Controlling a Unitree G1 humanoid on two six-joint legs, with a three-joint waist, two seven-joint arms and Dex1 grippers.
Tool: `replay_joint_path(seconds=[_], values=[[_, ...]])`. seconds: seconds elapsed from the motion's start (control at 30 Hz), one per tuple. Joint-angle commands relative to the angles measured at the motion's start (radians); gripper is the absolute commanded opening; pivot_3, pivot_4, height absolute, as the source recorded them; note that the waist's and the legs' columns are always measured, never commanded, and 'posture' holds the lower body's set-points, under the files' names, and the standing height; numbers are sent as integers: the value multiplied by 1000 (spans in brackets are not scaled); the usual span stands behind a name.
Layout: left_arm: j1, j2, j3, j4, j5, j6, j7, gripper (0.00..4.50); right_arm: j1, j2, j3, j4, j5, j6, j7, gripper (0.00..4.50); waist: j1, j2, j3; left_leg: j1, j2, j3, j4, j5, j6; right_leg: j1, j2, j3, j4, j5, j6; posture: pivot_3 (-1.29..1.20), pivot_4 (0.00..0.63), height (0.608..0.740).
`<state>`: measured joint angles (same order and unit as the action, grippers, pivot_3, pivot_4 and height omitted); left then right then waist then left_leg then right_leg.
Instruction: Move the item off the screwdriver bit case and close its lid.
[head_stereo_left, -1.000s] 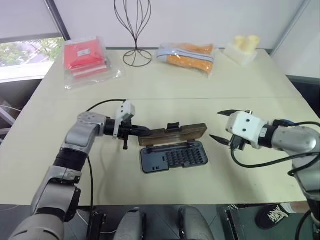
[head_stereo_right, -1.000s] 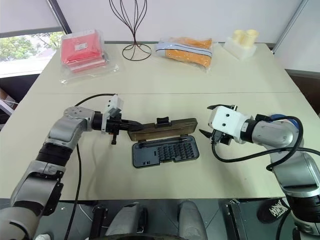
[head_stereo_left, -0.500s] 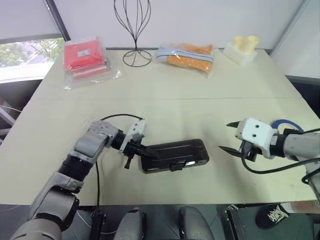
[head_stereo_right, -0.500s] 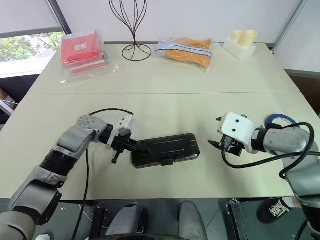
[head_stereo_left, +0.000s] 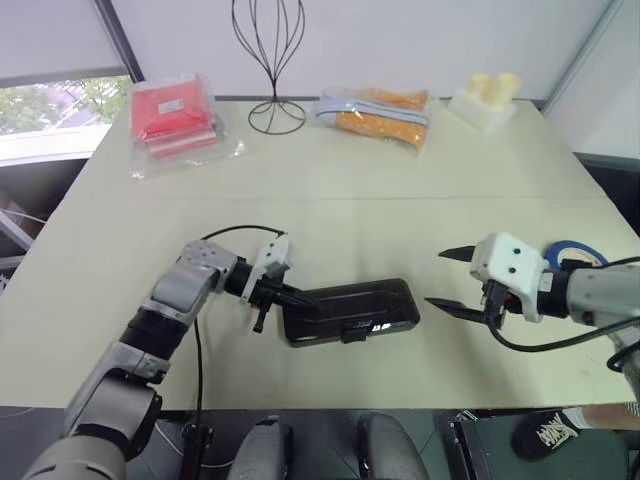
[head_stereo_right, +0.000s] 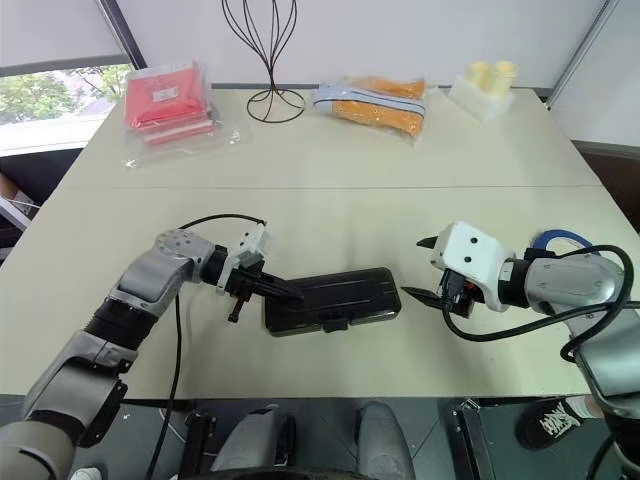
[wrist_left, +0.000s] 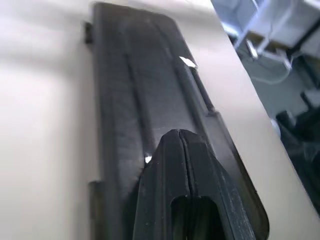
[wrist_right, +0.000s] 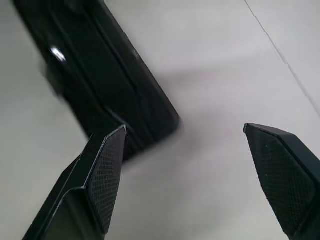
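Bit case (head_stereo_left: 350, 310) laid flat near the front edge of the surface (head_stereo_left: 400, 190), lid (head_stereo_right: 335, 290) folded down over it, left gripper (head_stereo_left: 305, 301) pressed together on the lid's left end, right gripper (head_stereo_left: 450, 280) spread wide, nothing held, just right of the case, blue tape roll (head_stereo_left: 572, 250) seen behind the right arm

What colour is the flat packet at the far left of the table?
Red, in clear plastic wrap; the left eye view shows it best.

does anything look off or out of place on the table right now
Nothing stands out. The bit case lies flat near the table's front edge with its lid down. The blue tape rests on the table behind the right arm, off the case. Nothing looks spilled or damaged.
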<state>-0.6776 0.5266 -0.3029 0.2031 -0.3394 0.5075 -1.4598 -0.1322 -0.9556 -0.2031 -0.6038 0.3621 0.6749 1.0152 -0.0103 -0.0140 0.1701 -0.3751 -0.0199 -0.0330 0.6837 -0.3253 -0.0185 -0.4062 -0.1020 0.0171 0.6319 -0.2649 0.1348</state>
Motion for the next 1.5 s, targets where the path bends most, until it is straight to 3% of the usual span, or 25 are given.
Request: replay_joint_path(seconds=[0.03, 0.13, 0.2, 0.3, 0.4, 0.43, 0.87, 1.5], values=[[-57, 18, 57, -55, -56, 68, -2, 0, -21, 17, -17, -16, 88, 18, 10, 3910, 0, 0, 0, 0, 0, 0, 0, 0, 0, 0, 0, 0, 0, 0, 0, 0, 150, 740], [-93, 19, 56, -2, -31, 39, 3, 0, -27, 36, 38, -5, 126, 31, 13, 3910, -1, 0, 0, 0, 0, 0, 0, 0, 0, 0, 0, 0, 0, 0, 0, 0, 150, 740], [-117, 2, 53, 61, -4, 0, 22, 0, -26, 60, 78, -17, 146, 41, 1, 3381, -1, 0, 0, 1, 0, 0, 0, 0, 0, 0, 0, 0, 0, 0, 0, 0, 150, 740], [-158, -53, 34, 200, 65, -95, 76, 0, 8, 76, 172, -67, 152, 31, 10, 2116, 0, 0, 0, 0, 0, 0, 0, 0, 0, 0, 0, 0, 0, 0, 0, 0, 150, 740], [-184, -101, 21, 306, 117, -170, 99, 0, 24, 78, 241, -86, 145, 19, 16, 408, 1, -1, 0, 0, -1, 0, 0, 0, 0, 0, 0, 0, -1, 0, 0, 0, 150, 740], [-191, -116, 19, 336, 132, -193, 107, 0, 26, 77, 262, -84, 139, 15, 17, 31, 1, -1, 0, 0, -1, 1, 0, 0, 0, 0, 0, 0, -1, 0, 0, 0, 150, 740], [-298, -289, 7, 630, 261, -393, 166, 0, -35, 167, 469, 44, -42, -35, -107, 31, -1, -1, 1, -1, -1, 1, 0, 0, 0, -1, 0, -1, 0, 0, 0, 0, 150, 740], [-201, -323, -31, 597, 329, -430, 91, 0, -45, 220, 513, 62, -156, -32, -204, 31, -2, -1, 0, 0, -1, 1, 0, 0, 0, -1, 0, -1, 0, 0, 0, 0, 150, 740]])
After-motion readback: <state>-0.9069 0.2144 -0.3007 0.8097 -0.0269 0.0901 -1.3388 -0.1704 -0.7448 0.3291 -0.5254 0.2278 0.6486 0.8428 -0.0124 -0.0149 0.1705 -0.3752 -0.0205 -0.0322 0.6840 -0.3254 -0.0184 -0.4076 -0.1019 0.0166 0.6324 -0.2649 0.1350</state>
